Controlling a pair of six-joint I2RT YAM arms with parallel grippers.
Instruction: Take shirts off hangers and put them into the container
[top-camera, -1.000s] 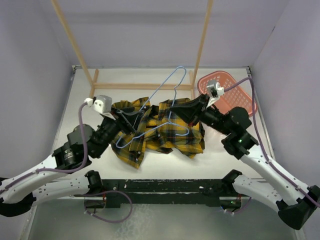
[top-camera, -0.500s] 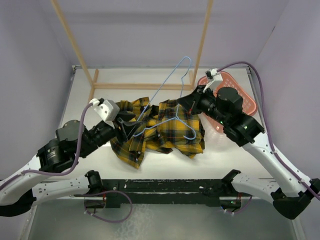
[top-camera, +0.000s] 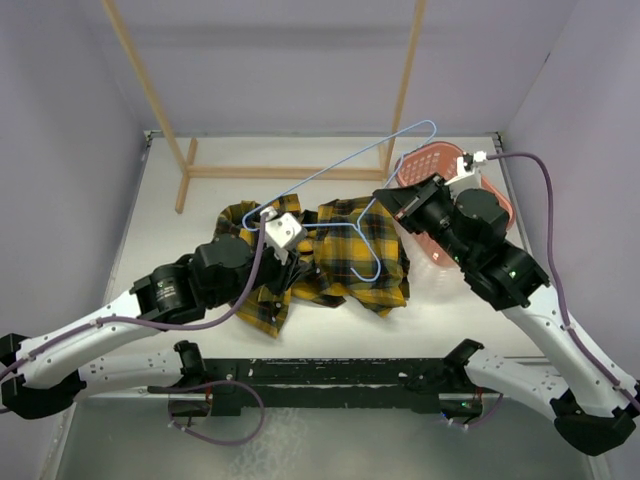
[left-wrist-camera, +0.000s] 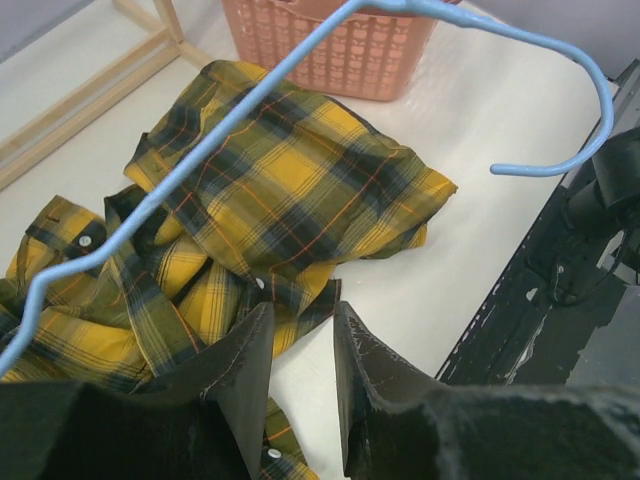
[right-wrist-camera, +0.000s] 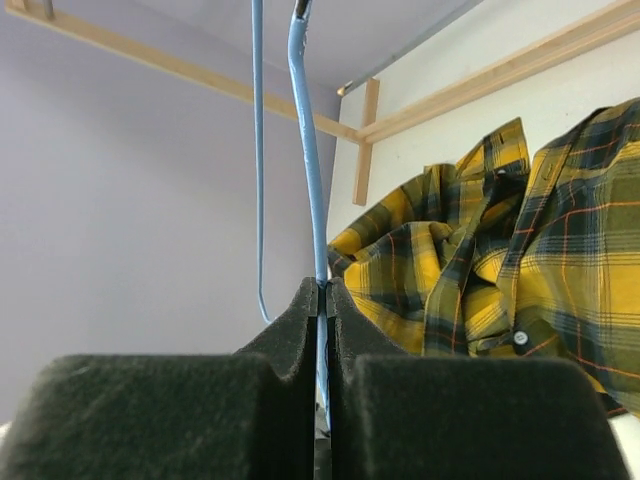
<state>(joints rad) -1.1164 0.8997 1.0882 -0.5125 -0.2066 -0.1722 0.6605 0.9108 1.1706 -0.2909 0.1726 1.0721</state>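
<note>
The yellow-and-black plaid shirt (top-camera: 335, 262) lies crumpled on the white table, off the hanger. The light-blue wire hanger (top-camera: 300, 189) hangs in the air above it, tilted, with its hook pointing toward the near edge. My right gripper (top-camera: 385, 198) is shut on the hanger's wire (right-wrist-camera: 309, 150), pinched between the pads (right-wrist-camera: 322, 285). My left gripper (top-camera: 290, 265) hovers over the shirt's near-left part, open, with table and shirt below the parted fingers (left-wrist-camera: 300, 320). The salmon-pink basket (top-camera: 440, 165) stands at the back right, partly hidden by the right arm.
A pale wooden rack (top-camera: 285, 172) stands at the back, with slanted posts rising from it. Purple walls close in both sides. The arms' black base rail (top-camera: 320, 375) runs along the near edge. The basket (left-wrist-camera: 330, 50) sits just beyond the shirt in the left wrist view.
The right gripper has swung the hanger to the right, still over the shirt. The left arm has moved right over the shirt, and its jaws have narrowed.
</note>
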